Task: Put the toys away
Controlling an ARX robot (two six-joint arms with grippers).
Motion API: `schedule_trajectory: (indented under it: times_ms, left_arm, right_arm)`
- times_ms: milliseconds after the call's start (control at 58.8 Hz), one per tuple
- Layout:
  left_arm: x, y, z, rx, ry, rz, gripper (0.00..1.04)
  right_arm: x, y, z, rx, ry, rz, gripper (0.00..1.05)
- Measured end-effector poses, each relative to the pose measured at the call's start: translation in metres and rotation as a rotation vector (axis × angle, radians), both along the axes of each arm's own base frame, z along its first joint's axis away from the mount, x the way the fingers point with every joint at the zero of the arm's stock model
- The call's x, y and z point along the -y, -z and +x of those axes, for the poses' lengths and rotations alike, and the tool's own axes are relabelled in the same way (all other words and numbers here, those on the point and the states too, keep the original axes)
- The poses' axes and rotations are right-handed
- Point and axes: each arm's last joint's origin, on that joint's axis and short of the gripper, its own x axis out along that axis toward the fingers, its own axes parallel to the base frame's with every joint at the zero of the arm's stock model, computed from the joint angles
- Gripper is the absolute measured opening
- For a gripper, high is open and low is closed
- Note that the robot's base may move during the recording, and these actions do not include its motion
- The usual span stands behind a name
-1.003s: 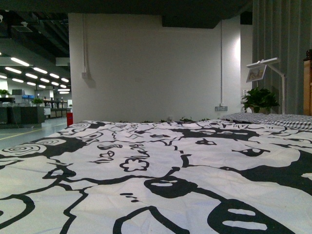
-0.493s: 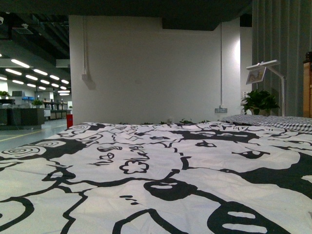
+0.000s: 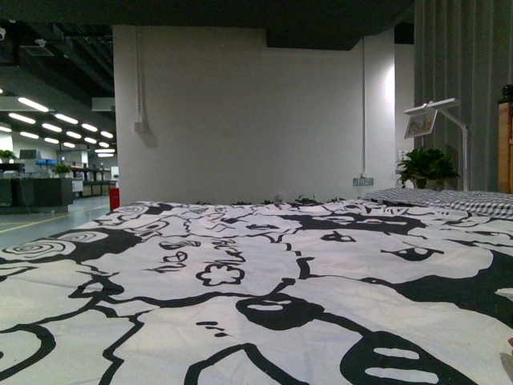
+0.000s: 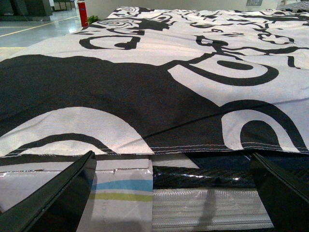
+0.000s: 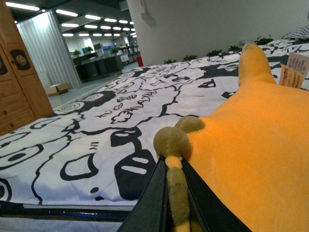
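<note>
The right gripper (image 5: 173, 166) has its jaws drawn narrow on an olive nub (image 5: 171, 141) of the toy (image 5: 241, 145), the nub pinched between the two dark fingers; that small firm lobe is probably chosen because the broad orange body is too wide and soft to span; the toy lies on the quilt (image 5: 111, 106), close to the bed's near edge, with a paper tag (image 5: 292, 70) standing at its far end beside a pointed ear; whether the body is lifted or resting on the cloth I cannot tell, as it fills the view; in the front view the quilt covers the lower half of the frame, with a wall (image 3: 240, 112) across the middle and a plant (image 3: 426, 164) and lamp (image 3: 437, 112) at the right; no arm and no toy can be made out there, and no box or bin for the toy shows in any view; the left gripper (image 4: 171, 159) hangs level with the quilt's hem, over the mattress (image 4: 203, 205) side, jaws wide and holding nothing; it sits low and clear, likely parked out of the other arm's way; a grip on one nub alone may let the plush swing or slip once raised, so a slow lift seems wise.
</note>
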Motion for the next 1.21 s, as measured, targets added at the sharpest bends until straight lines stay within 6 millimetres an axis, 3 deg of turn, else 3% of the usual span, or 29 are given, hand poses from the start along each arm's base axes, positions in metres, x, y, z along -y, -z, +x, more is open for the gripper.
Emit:
schedule_trajectory:
  times_ms: [102, 221, 323, 680, 1207]
  left_arm:
    - [0.000, 0.000, 0.000, 0.000, 0.000, 0.000, 0.98]
    - [0.000, 0.000, 0.000, 0.000, 0.000, 0.000, 0.98]
    - [0.000, 0.000, 0.000, 0.000, 0.000, 0.000, 0.99]
    - [0.000, 0.000, 0.000, 0.000, 0.000, 0.000, 0.99]
    - [0.000, 0.000, 0.000, 0.000, 0.000, 0.000, 0.98]
  right_arm:
    - [0.000, 0.001, 0.000, -0.005, 0.019, -0.015, 0.06]
    - [-0.007, 0.007, -0.001, -0.147, 0.223, -0.119, 0.06]
    - [-0.007, 0.016, -0.002, -0.154, 0.301, -0.195, 0.06]
    - [-0.007, 0.039, -0.002, -0.147, 0.300, -0.242, 0.06]
    - [-0.007, 0.055, -0.002, -0.149, 0.300, -0.245, 0.06]
